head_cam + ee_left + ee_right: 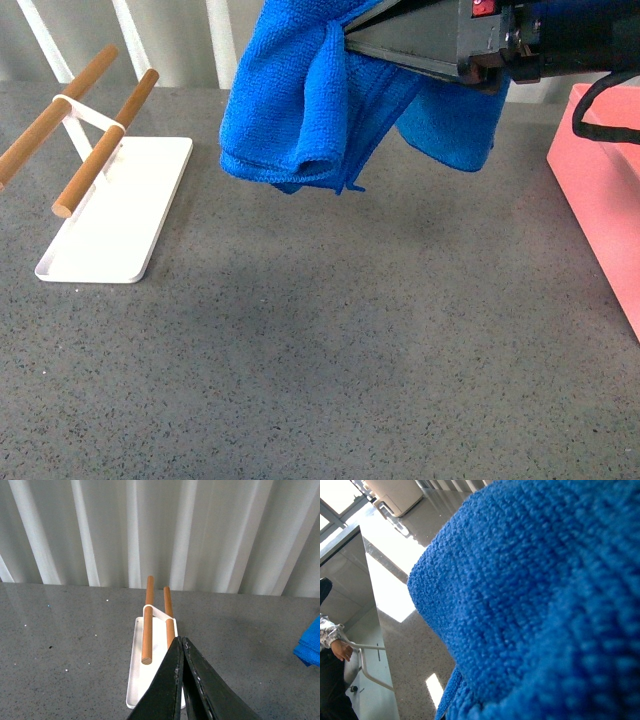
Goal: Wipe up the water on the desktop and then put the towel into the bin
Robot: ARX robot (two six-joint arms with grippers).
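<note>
Front view: the right claw is clamped on the towel and holds it in the air. The cloth hangs in loose folds, clear of the surface. It hangs between the white tray with its two wooden rods, on the robot's left, and the pink bin at the right edge, well short of the bin's near wall. No puddle or wet sheen shows on the speckled grey stone, so the wiping looks done. The second half of the job is open: the towel is not yet over the bin, let alone in it.

Left wrist view: the left claw hangs over the surface with its two fingers pressed together and nothing between them. It points at the tray and rods, with a ribbed white wall behind. A blue corner of the towel shows at the frame's edge, well apart from this claw.

Right wrist view: the towel fills nearly the whole frame, its weave close against the lens. The claw itself is hidden here. What remains, by this evidence, is to carry the towel across to the bin and release it.
</note>
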